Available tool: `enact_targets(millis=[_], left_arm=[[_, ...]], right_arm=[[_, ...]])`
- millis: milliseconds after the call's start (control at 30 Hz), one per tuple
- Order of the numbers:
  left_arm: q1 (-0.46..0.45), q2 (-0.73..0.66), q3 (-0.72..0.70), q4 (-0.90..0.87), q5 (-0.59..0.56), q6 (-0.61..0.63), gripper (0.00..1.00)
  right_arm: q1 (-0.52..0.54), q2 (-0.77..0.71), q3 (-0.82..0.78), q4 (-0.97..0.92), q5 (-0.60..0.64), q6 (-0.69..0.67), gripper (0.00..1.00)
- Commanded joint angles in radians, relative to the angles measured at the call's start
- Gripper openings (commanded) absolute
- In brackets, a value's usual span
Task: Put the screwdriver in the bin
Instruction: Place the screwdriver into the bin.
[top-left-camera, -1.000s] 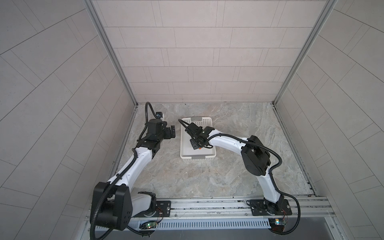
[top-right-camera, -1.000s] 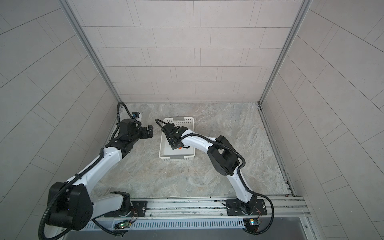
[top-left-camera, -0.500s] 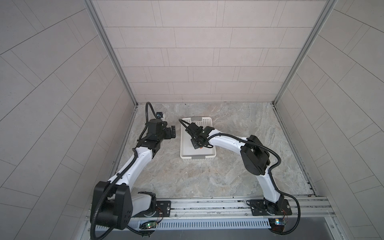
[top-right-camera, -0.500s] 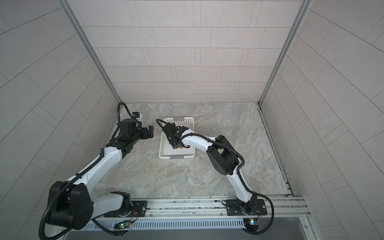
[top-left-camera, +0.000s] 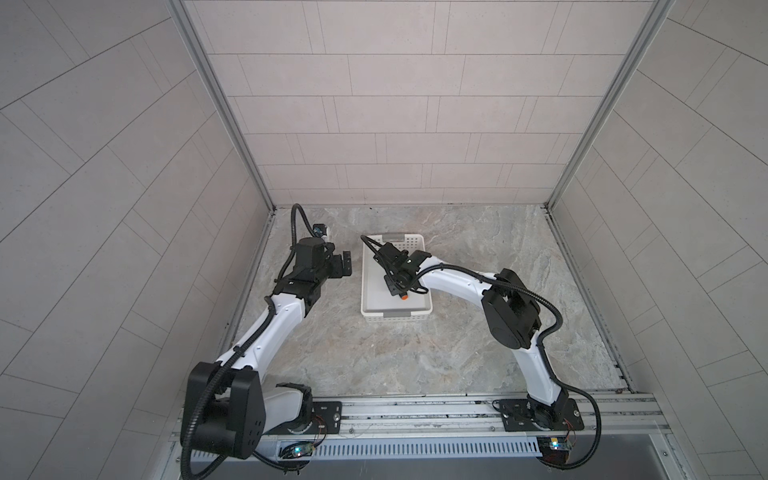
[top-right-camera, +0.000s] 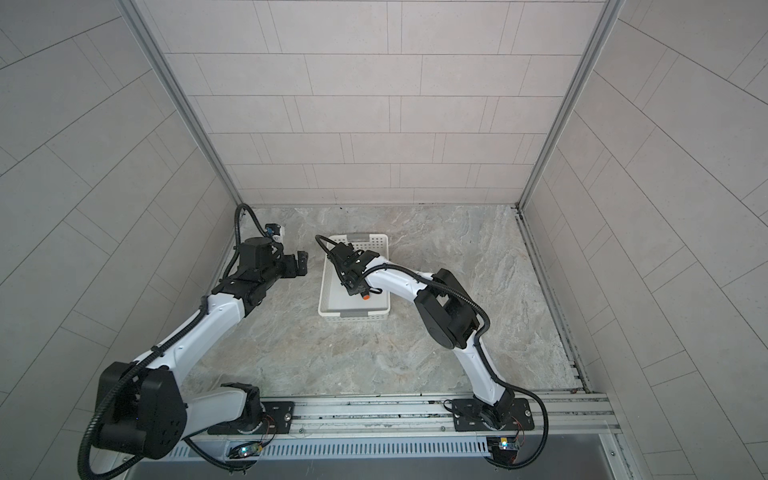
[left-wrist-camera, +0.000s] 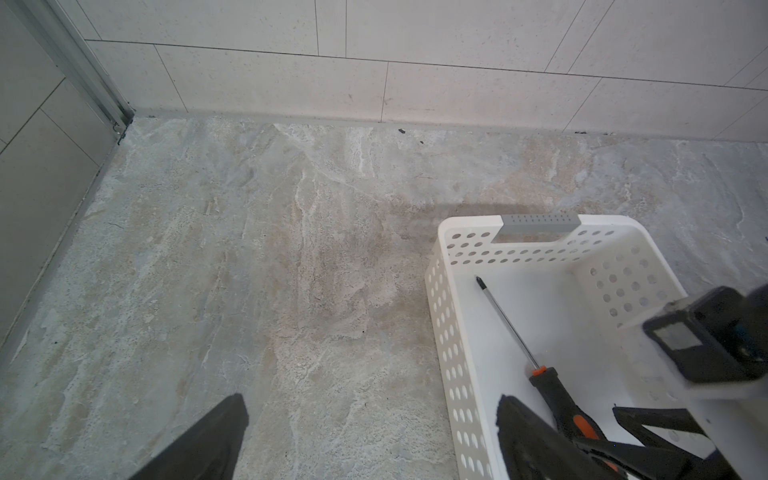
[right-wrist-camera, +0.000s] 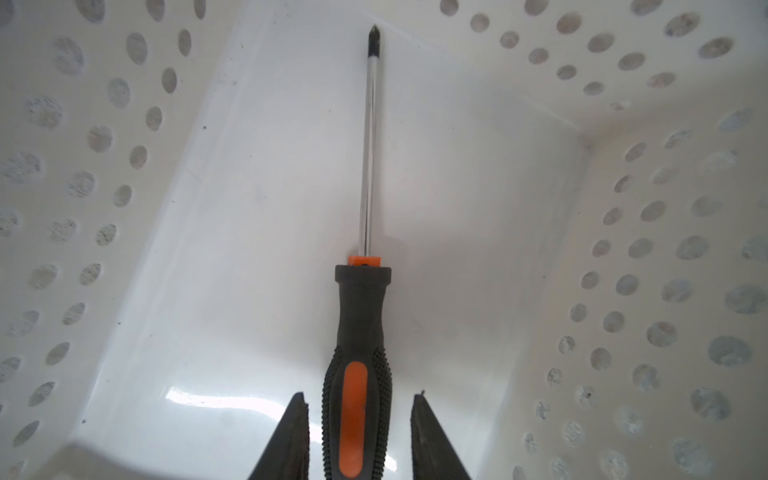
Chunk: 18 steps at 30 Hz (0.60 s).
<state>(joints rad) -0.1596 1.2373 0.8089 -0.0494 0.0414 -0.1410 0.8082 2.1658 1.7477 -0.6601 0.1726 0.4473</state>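
Observation:
The screwdriver (right-wrist-camera: 360, 316), black-handled with orange bands and a thin shaft, lies on the floor of the white bin (right-wrist-camera: 104, 137). In both top views only its orange end (top-left-camera: 404, 297) (top-right-camera: 365, 296) shows under the right arm. My right gripper (right-wrist-camera: 358, 397) is low inside the bin (top-left-camera: 395, 312), open, its fingers on either side of the handle with a gap on each side. My left gripper (left-wrist-camera: 371, 399) is open and empty and hovers over the stone floor just left of the bin (left-wrist-camera: 469, 224). It shows in both top views (top-left-camera: 345, 266) (top-right-camera: 302, 264).
The bin (top-right-camera: 353, 312) stands on the marbled floor near the back wall, a little left of centre. Tiled walls close in the back and both sides. A metal rail with the arm bases (top-left-camera: 536, 415) runs along the front.
The right gripper's jaws have parted from the screwdriver's handle, which now lies free in the bin. The left arm has not moved.

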Motion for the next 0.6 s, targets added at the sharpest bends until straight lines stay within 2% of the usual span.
enact_targets(millis=[0,400,567], left_arm=[[-0.002,0.009,-0.005,0.026,0.005,-0.003,1.00],[-0.002,-0.006,-0.013,0.034,0.003,0.001,1.00],[-0.003,-0.030,-0.029,0.043,-0.004,0.000,1.00]], right_arm=[[-0.003,0.021,0.005,-0.031,0.018,-0.001,0.33],[-0.004,-0.125,-0.023,-0.039,0.010,-0.013,0.42],[-0.004,-0.242,-0.059,-0.035,0.008,-0.026,0.53]])
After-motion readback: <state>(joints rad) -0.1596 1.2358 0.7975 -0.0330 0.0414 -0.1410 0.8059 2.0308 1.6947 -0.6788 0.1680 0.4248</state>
